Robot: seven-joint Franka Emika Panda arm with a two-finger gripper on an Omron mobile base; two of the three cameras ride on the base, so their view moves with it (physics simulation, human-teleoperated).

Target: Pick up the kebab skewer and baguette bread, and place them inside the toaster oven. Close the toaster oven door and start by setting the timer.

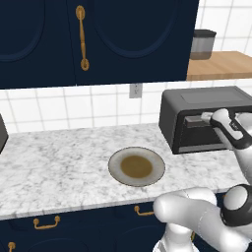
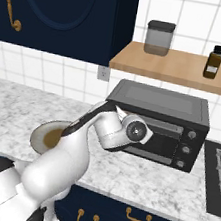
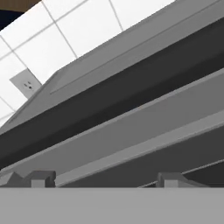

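The toaster oven (image 1: pixel 206 101) (image 2: pixel 159 102) stands at the right end of the marble counter. Its door (image 1: pixel 197 140) (image 2: pixel 166 141) is upright or nearly so. My gripper (image 1: pixel 206 117) (image 3: pixel 105 179) is at the door's top edge, right up against the grey bar handle (image 3: pixel 131 127). The fingertips (image 3: pixel 41 178) stand wide apart, open, and hold nothing. Three small pale knobs (image 2: pixel 191 135) sit on the oven's right front; I cannot tell which is the timer. The kebab skewer and baguette bread are out of view.
A round plate (image 1: pixel 115 165) (image 2: pixel 39 134) with a brown centre lies on the counter left of the oven. Above the oven, a wooden shelf (image 2: pixel 175 67) carries a jar (image 2: pixel 159 38) and a bottle (image 2: pixel 213 62). A stovetop (image 2: pixel 218 175) lies to the right.
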